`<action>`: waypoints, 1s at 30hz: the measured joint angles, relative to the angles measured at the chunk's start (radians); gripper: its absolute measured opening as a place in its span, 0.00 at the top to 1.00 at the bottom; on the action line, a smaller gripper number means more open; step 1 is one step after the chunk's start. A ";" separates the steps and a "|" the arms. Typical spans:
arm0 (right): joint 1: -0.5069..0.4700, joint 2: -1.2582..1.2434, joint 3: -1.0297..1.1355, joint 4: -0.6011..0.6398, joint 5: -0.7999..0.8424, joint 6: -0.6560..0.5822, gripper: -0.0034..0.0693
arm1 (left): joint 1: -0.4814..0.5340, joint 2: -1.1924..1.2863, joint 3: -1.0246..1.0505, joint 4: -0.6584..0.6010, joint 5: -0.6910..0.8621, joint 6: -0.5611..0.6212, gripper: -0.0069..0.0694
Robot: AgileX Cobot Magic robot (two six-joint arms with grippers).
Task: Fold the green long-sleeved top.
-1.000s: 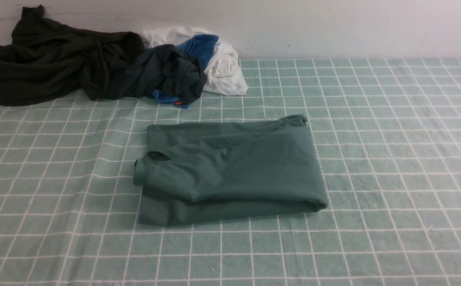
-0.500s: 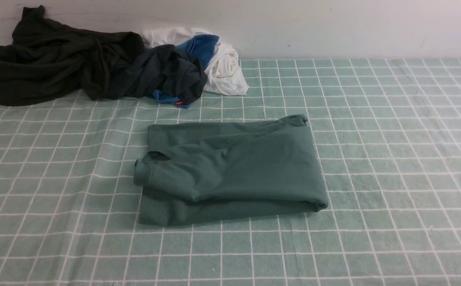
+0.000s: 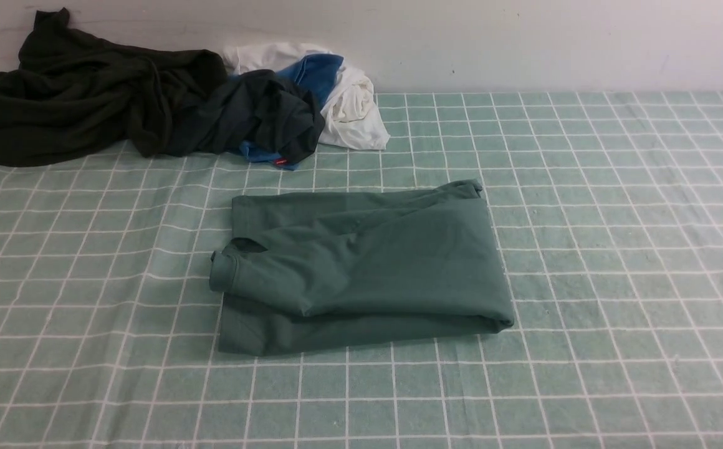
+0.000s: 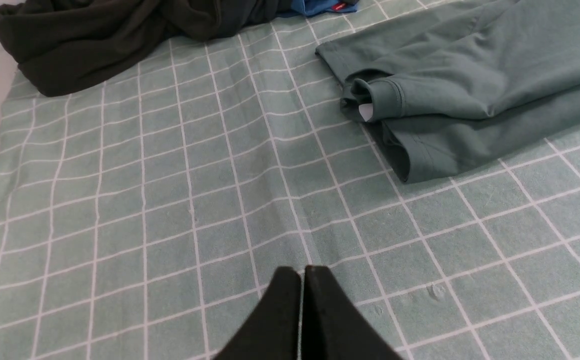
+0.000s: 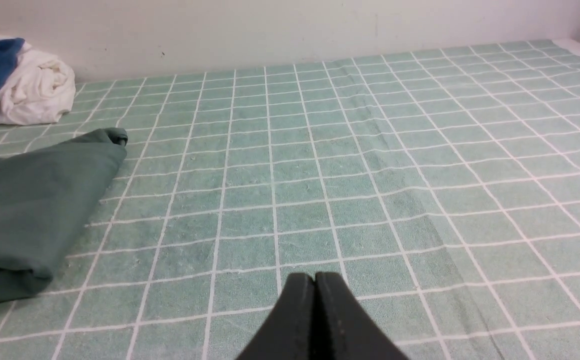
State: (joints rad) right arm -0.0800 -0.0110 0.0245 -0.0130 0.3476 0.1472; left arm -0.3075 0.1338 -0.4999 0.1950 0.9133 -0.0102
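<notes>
Pale green cotton tablecloth with white grid lines (image 3: 617, 249) covers the whole work surface, up to a plain white wall (image 3: 523, 37) at the back.

Crumpled dark olive-black garment heap (image 3: 81, 100) sits at the far left corner against the wall. Touching its right side: bunched dark navy garment (image 3: 262, 115), with a crumpled white and blue fabric bundle (image 3: 349, 100) behind and right of it.

Green long-sleeved top (image 3: 361, 265) lies folded into a rough rectangle near table centre, flat on the cloth, well apart from the pile. Folded edge on the right, ribbed cuff (image 3: 223, 272) sticking out at its left edge. Small white tag (image 4: 365, 111) shows inside that cuff in the left wrist view.

Left gripper (image 4: 302, 285): black fingers pressed together, nothing between them, over bare cloth, off the top's cuff side, no contact with it.

Right gripper (image 5: 315, 292): fingers together too, empty, over bare cloth off the top's folded side, apart from it.

Neither arm shows in the front view.
</notes>
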 joint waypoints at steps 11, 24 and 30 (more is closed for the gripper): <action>0.000 0.000 0.000 0.000 0.001 0.000 0.97 | 0.000 0.000 0.000 0.000 0.000 0.000 0.91; 0.000 0.000 0.000 0.000 0.001 -0.001 0.97 | 0.000 0.000 0.018 -0.010 -0.048 0.000 0.91; 0.000 0.000 0.000 0.000 0.002 -0.001 0.97 | 0.079 -0.031 0.199 -0.094 -0.437 0.010 0.91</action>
State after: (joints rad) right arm -0.0800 -0.0110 0.0245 -0.0130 0.3493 0.1462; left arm -0.2282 0.1031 -0.3010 0.1008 0.4759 0.0000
